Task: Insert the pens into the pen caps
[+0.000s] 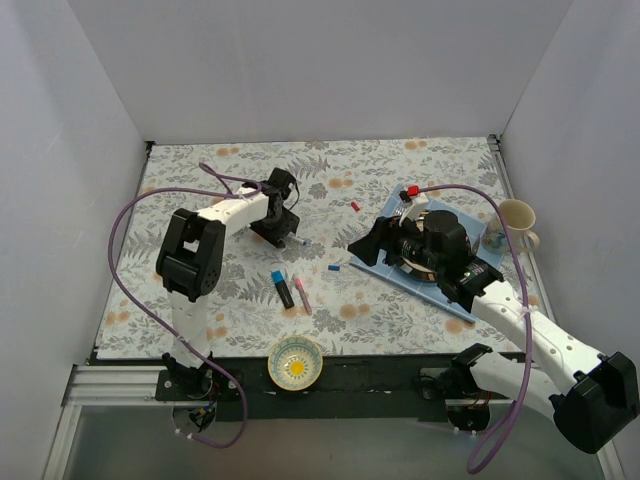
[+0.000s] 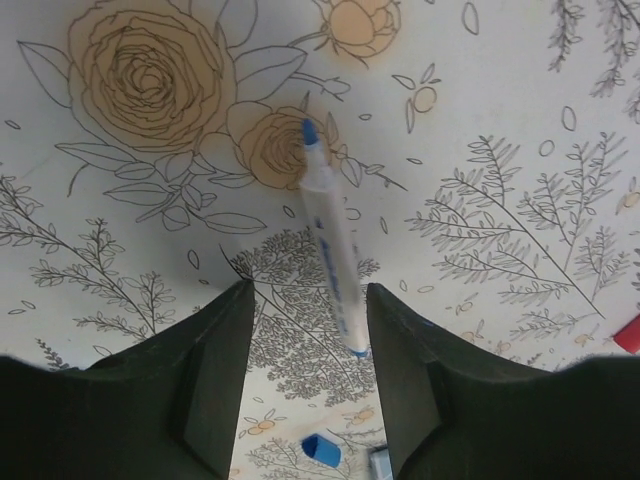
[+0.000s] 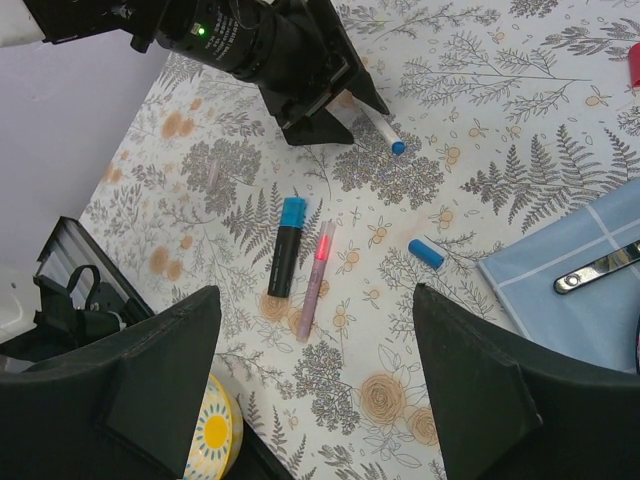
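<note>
Straddling the white pen, left gripper open and low!
Left gripper (image 2: 308, 300) has its fingers apart on either side of the blue-tipped white pen (image 2: 330, 235), which lies flat on the floral table (image 1: 200, 180), unclamped. Right gripper (image 3: 316, 330) is spread wide, holding nothing, high up to the right of the black marker (image 3: 287, 246) and pink pen (image 3: 315, 280). A blue cap (image 3: 426, 254) lies just right of them, and a red cap (image 1: 355, 206) farther back.
</note>
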`<action>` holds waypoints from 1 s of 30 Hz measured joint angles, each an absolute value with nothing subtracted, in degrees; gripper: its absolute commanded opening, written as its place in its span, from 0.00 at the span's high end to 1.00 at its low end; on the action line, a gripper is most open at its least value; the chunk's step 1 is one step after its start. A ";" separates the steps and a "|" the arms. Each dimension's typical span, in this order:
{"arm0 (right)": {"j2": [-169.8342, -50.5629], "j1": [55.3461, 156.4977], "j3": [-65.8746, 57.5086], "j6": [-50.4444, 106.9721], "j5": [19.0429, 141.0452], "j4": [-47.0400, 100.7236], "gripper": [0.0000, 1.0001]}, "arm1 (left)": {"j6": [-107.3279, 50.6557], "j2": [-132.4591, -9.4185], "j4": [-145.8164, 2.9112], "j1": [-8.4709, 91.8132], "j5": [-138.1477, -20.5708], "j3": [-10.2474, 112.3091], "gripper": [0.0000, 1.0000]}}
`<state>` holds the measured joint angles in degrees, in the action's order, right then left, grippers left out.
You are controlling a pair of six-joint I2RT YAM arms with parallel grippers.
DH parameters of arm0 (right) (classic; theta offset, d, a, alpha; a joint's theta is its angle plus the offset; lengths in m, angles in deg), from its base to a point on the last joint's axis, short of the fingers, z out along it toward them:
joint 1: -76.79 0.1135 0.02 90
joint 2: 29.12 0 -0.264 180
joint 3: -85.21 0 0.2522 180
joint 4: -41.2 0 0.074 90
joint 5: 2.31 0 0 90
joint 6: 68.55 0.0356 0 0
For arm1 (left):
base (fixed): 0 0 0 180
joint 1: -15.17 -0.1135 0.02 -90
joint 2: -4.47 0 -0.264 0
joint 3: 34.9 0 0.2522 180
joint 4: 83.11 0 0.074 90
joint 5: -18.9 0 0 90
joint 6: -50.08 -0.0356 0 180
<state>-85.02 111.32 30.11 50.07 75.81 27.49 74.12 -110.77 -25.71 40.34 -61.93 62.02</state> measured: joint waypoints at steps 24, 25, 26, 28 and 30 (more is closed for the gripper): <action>-86.24 111.32 31.18 52.15 73.90 28.50 0.18 | 58.17 -108.48 -37.80 41.28 -68.86 55.59 1.00; -86.83 111.32 31.18 52.61 73.73 28.93 0.18 | 56.05 -107.54 -39.59 41.39 -70.10 54.04 1.00; -87.53 111.32 31.18 53.00 73.60 29.26 0.18 | 53.99 -106.53 -40.97 41.52 -71.07 52.42 1.00; -89.19 111.30 31.18 53.90 73.66 29.74 0.18 | 49.88 -104.46 -43.50 41.83 -72.84 49.10 1.00; -91.11 111.14 30.96 54.60 73.90 30.01 0.18 | 46.34 -101.77 -45.93 41.98 -74.58 45.89 1.00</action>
<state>-91.11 111.14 30.96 54.60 73.90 30.01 46.34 -101.77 -45.93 41.98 -74.58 45.89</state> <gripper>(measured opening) 0.824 0.138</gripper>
